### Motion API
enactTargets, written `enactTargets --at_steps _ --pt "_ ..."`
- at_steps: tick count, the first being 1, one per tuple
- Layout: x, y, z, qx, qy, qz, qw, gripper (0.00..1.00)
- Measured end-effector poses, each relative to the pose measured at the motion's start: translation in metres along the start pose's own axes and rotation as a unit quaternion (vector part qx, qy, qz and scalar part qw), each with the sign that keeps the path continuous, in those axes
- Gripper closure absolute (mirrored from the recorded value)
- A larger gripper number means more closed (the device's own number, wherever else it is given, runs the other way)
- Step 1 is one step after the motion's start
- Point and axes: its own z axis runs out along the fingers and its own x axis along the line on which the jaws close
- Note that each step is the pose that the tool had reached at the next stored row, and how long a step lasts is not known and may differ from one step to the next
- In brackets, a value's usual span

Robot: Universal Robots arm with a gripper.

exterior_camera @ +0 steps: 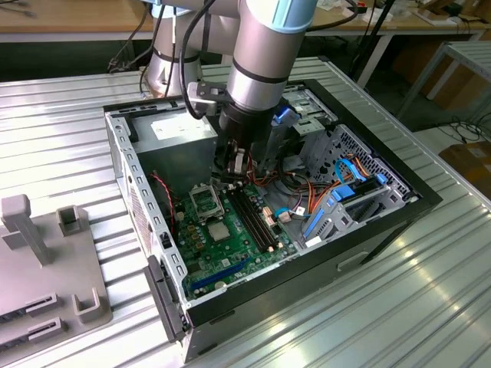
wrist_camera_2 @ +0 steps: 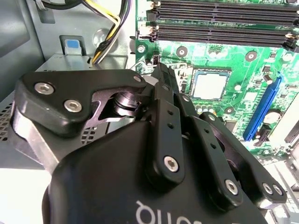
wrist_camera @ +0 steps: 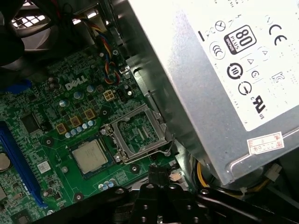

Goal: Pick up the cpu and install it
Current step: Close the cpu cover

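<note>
- One small silver square to watch: the cpu (wrist_camera: 89, 156), lying flat on the green motherboard (wrist_camera: 51, 112), just beside the open silver socket frame (wrist_camera: 138, 134) and not yet lifted.
- Same chip in the second wrist view, cpu (wrist_camera_2: 210, 85), plain metal top up, with nothing on it.
- Gripper (exterior_camera: 237, 175) low inside the computer case (exterior_camera: 119, 165), hanging over the board near the socket frame; claw drawn narrow in both wrist views, tips together with nothing between them.
- Clear of the chip, no contact.
- Handling, as a guess: light, thin and rigid, with a smooth lid likely to slip under a loose pinch.
- Probably delicate underneath, so no scraping across the board.
- Best hold, by judgement: two opposite edges, fingers straddling the square, lifted level rather than tilted.
- Little thickness to bite on, and small parts crowd the board around it.
- Case open on top and well stocked: big grey power supply (wrist_camera: 219, 79) along one wall, two long black memory slots (wrist_camera_2: 224, 21), a blue slot (wrist_camera: 18, 163), and bundles of coloured cables (exterior_camera: 295, 188) towards the exterior view's right.
- Socket frame showing only its green centre, with no chip seated in it.
- Outside the case, on the ribbed metal table (exterior_camera: 368, 322) at the exterior view's left, a grey fixture (exterior_camera: 46, 268) with upright posts.
</note>
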Motion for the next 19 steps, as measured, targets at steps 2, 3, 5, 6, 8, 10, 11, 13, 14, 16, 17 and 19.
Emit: enactTargets --at_steps 2,3,5,6,8,10,11,13,14,16,17,19 --pt "-0.001 0.0003 0.0017 -0.0014 -0.0027 0.0 1.0 0.89" --pt "-0.0018 0.0005 0.0031 -0.0019 -0.0038 0.0 0.99999 0.89" --pt "-0.0027 0.0001 0.0057 -0.0026 -0.0051 0.001 0.99998 0.89" --pt "-0.003 -0.0005 0.0069 -0.0029 -0.0058 0.001 0.99998 0.89" --pt "-0.0042 -0.0028 0.0097 -0.0035 -0.0069 0.001 0.99997 0.89" --pt "-0.0053 -0.005 0.0118 -0.0037 -0.0073 0.001 0.99997 0.89" --pt "-0.0054 -0.0053 0.0121 -0.0037 -0.0073 0.001 0.99997 0.89" --pt "-0.0055 -0.0055 0.0123 -0.0037 -0.0072 0.002 0.99997 0.89" --pt "-0.0055 -0.0055 0.0124 -0.0037 -0.0073 0.002 0.99997 0.89" --pt "-0.0056 -0.0055 0.0124 -0.0038 -0.0073 0.001 0.99996 0.89" --pt "-0.0056 -0.0055 0.0125 -0.0037 -0.0073 0.001 0.99996 0.89" --pt "-0.0056 -0.0055 0.0125 -0.0037 -0.0073 0.001 0.99996 0.89"
